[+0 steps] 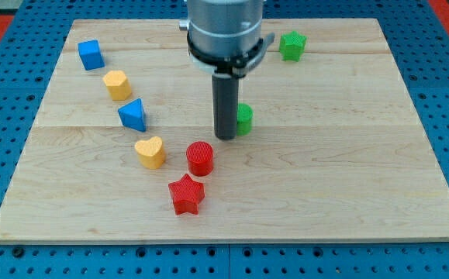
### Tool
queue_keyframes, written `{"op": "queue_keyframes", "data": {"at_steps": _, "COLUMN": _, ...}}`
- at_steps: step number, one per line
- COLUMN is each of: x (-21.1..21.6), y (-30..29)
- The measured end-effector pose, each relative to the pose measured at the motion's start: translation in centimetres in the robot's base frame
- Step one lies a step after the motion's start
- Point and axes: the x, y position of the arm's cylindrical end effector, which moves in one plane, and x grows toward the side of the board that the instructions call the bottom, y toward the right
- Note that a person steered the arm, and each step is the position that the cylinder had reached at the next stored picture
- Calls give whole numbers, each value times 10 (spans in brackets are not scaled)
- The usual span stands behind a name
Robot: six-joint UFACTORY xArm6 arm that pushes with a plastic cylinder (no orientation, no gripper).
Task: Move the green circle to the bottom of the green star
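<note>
Tip [226,138] prob. touching green circle [245,118], green star [291,46] well apart.

Arm end with pushing rod, as seen by the single camera.

The visible portion of the arm [226,27] is a broad cylindrical housing in smooth light grey metal, cut off by the view's top edge. A black ring-shaped clamp [228,58] encircles its lower edge, with small lugs projecting to the view's left and right; the right-hand lug carries a thin, pale curved piece. From the clamp's centre descends a straight, dark grey cylindrical rod [226,105] with a matte finish, of uniform width down to my tip [226,137], which ends flat.
</note>
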Motion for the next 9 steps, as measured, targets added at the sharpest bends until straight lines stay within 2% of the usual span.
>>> {"op": "queue_keyframes", "data": {"at_steps": 3, "x": -30, "y": 64}}
{"op": "queue_keyframes", "data": {"at_steps": 4, "x": -57, "y": 82}}
{"op": "queue_keyframes", "data": {"at_steps": 6, "x": -99, "y": 48}}
{"op": "queue_keyframes", "data": {"at_steps": 8, "x": -86, "y": 45}}
{"op": "queue_keyframes", "data": {"at_steps": 9, "x": -115, "y": 52}}
